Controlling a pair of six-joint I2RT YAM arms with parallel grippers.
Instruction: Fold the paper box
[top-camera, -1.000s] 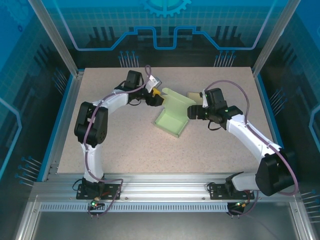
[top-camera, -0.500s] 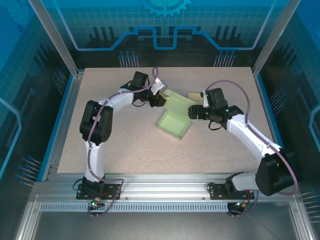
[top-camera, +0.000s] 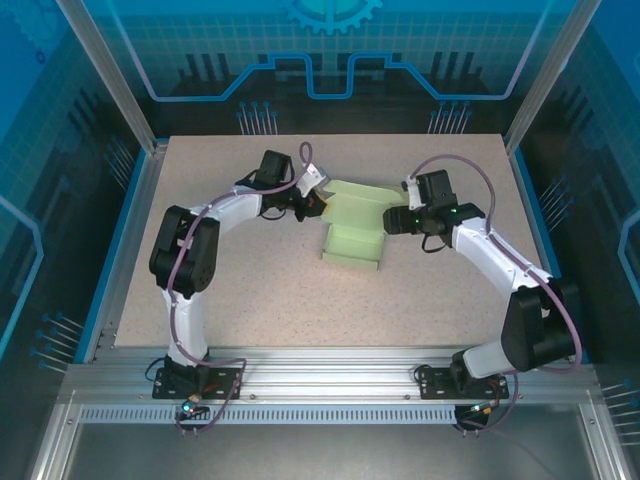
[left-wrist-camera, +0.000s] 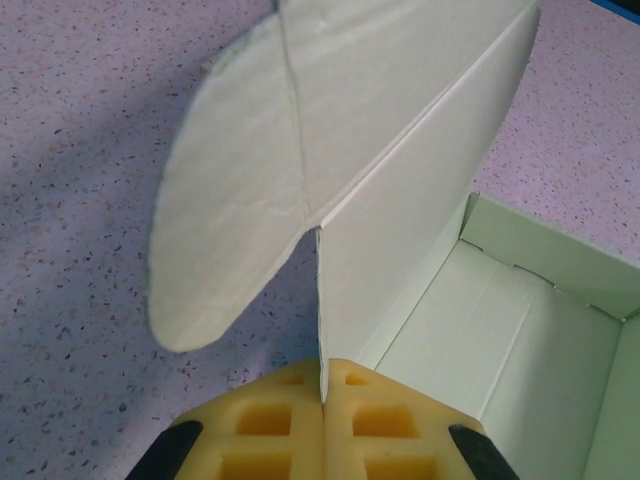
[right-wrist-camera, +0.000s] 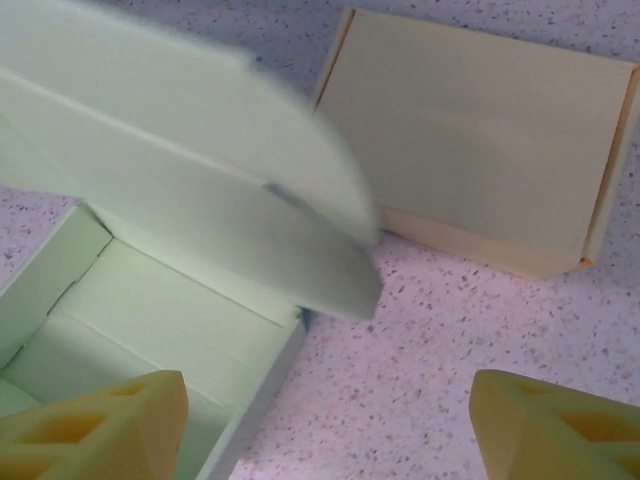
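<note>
The pale green paper box lies open at the table's middle, its lid panel raised along the far side. My left gripper is shut on the left edge of that lid; in the left wrist view the yellow pads pinch the thin lid panel, with its rounded side flap hanging left and the box tray to the right. My right gripper stands open at the box's right side; its fingers straddle the tray's right wall, under the blurred lid flap.
A second, tan closed box lies just beyond the right gripper on the speckled table. Metal frame posts and blue walls border the table; the arm bases stand at the near rail.
The left gripper closed on the lid and the box turned to sit square with the table. The right gripper shifted slightly, staying open.
</note>
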